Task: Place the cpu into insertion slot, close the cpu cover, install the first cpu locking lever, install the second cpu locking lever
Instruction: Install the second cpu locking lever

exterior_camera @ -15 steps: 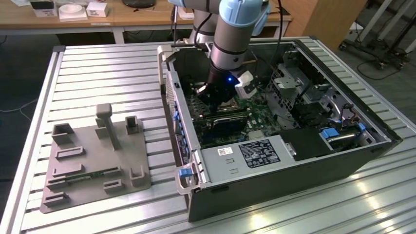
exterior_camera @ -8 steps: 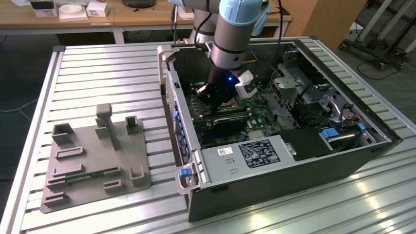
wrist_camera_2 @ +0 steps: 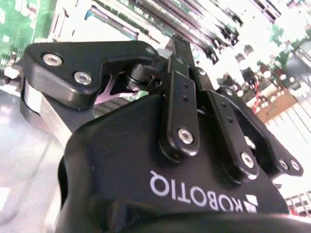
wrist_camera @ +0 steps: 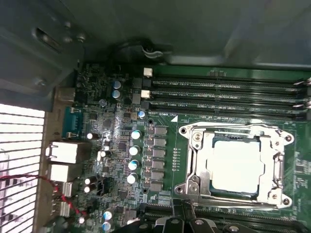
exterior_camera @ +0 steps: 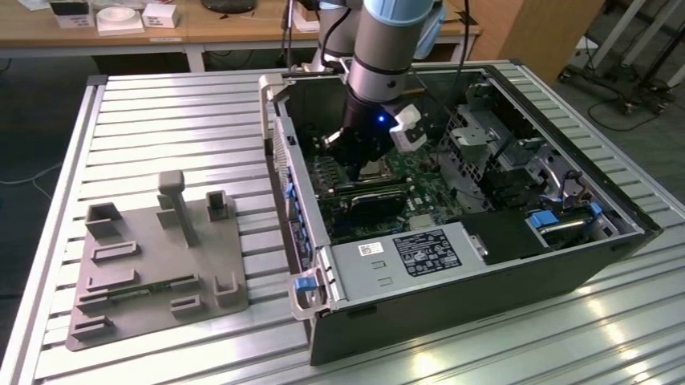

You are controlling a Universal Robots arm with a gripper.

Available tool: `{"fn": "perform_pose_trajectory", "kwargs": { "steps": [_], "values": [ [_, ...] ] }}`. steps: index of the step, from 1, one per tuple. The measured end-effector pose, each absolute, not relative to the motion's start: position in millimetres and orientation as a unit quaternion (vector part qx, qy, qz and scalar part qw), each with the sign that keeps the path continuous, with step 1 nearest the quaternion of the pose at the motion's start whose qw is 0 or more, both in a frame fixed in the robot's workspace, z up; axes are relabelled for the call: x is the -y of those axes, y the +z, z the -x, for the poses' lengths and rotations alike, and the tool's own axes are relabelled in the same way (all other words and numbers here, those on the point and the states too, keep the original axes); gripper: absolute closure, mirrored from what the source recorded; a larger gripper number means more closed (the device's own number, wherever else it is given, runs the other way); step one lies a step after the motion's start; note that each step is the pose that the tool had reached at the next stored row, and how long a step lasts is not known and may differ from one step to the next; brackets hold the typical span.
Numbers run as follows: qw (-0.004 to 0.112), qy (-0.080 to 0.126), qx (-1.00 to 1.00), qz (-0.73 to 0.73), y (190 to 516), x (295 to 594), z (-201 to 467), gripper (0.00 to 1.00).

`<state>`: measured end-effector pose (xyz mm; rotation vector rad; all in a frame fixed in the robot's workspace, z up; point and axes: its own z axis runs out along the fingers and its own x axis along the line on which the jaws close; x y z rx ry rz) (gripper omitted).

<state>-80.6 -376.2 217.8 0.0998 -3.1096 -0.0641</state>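
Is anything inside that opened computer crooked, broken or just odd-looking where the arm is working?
Nothing stands out. In the first wrist view the small square silver-topped cpu lies flat and square in the silvery-rimmed insertion slot, with the thin silvery frame-shaped cpu cover lying evenly around it. The long black memory slots run straight.

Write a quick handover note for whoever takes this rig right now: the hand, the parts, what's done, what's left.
Hand: low inside the computer case, just above the insertion slot; shut.
Cpu: seated in the slot, silver top showing.
Cpu cover: down, framing the cpu.
Done: cpu placed, cover closed.
Left: the locking levers. Thin rods lie along two sides of the slot; whether they are latched cannot be told.
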Motion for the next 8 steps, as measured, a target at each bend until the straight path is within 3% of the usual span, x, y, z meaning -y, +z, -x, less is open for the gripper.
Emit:
{"fn": "perform_pose_trajectory", "kwargs": {
  "steps": [8],
  "values": [
    [0.015,-0.021,0.999,-0.032,221.0,376.2,80.6,0.90]
  ]
}}
